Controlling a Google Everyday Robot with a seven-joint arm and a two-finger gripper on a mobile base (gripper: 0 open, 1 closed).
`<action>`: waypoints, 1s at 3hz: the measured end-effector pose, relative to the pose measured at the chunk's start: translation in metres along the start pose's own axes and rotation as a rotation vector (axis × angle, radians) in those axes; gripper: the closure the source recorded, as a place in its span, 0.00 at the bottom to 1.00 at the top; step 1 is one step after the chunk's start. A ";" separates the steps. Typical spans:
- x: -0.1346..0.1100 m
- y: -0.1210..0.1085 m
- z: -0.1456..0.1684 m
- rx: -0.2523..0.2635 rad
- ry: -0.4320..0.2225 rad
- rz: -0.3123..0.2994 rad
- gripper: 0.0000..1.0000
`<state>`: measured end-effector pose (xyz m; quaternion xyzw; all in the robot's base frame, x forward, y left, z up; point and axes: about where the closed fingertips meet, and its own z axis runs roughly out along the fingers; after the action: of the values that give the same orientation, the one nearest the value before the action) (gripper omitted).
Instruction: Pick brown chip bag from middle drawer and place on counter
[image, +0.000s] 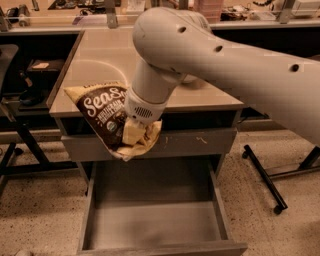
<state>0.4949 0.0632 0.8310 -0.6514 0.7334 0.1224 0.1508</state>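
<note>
Now our hand (132, 134) grips the chip bag (101, 108) by its lower end, high above the open drawer (150, 220), probably so it can clear the bench (100, 60) edge.
</note>
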 end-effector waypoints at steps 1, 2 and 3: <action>-0.017 -0.027 -0.021 0.027 0.017 -0.011 1.00; -0.034 -0.057 -0.032 0.035 0.032 -0.021 1.00; -0.050 -0.087 -0.034 0.031 0.043 -0.028 1.00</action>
<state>0.5843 0.0857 0.8828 -0.6616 0.7292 0.0949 0.1467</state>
